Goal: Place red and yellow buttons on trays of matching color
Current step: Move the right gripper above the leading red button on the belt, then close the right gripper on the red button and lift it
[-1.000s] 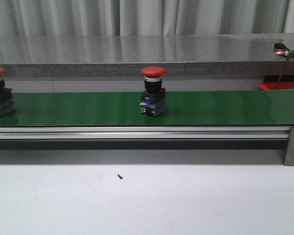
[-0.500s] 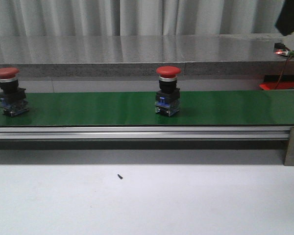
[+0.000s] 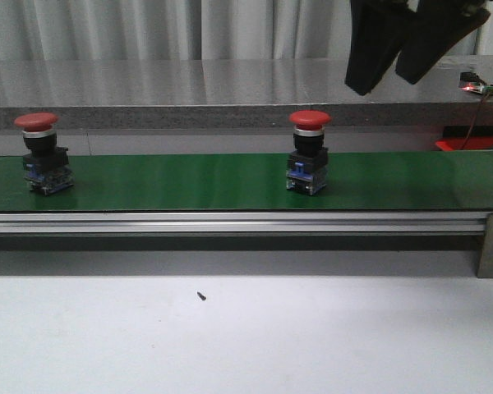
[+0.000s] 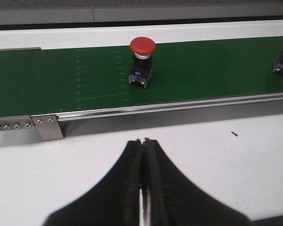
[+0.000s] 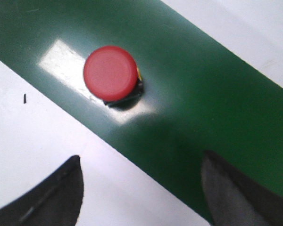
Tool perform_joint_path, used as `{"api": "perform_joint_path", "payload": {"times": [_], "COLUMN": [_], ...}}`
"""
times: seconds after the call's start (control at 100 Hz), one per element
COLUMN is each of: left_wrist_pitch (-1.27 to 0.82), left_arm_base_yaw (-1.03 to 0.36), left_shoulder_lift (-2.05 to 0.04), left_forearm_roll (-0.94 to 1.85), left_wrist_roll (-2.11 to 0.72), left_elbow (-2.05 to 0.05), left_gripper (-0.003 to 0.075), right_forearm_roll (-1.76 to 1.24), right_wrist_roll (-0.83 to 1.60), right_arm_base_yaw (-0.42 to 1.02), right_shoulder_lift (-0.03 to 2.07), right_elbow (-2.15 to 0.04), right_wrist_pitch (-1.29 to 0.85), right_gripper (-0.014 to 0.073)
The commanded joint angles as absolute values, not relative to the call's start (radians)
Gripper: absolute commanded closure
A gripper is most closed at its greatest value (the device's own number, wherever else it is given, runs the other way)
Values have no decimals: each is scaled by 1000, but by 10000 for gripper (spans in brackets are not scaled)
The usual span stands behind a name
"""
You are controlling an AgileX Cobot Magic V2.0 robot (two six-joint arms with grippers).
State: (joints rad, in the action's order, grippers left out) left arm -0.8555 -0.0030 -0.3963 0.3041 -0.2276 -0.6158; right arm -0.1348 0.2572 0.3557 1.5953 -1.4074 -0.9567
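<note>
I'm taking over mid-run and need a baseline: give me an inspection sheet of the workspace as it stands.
Surface: white table in front, green conveyor belt across it behind an aluminium rail.
Job's things: two red buttons upright on the belt, left red button and centre red button. No yellow button and no trays seen.
Clutter: small dark speck on the table.
Grippers: left gripper shut, empty, over the table. Right gripper open, above the belt, right of the centre red button, touching nothing.
Cables: thin wire by a small circuit board, far right.
Surroundings: grey ledge, pleated curtain behind.
</note>
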Motion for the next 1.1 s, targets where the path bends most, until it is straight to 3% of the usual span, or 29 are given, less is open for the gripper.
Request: {"api": "perform_joint_path", "payload": {"times": [0.0, 0.74, 0.83, 1.0, 1.09], "left_wrist_pitch": [-796, -796, -796, -796, -796], "left_arm_base_yaw": [-10, -10, -10, -10, -10], "left_shoulder_lift": [-403, -403, -403, -403, -403], "left_forearm_roll": [328, 328, 328, 328, 328], "left_wrist_roll": [-225, -225, -225, -225, -225], "left_elbow": [-641, -641, -641, -641, -641], "left_gripper": [740, 740, 740, 740, 740], "right_forearm_roll": [-146, -187, -187, -187, -187], "right_wrist_roll": [304, 350, 350, 350, 349], "right_arm_base_yaw": [356, 356, 356, 353, 352], "right_shoulder_lift": [1602, 1735, 1735, 1734, 1732], "right_elbow": [-1467, -1498, -1498, -1498, -1498], "right_wrist_pitch": [-932, -830, -831, -828, -822], "right_gripper": [74, 83, 163, 403, 465]}}
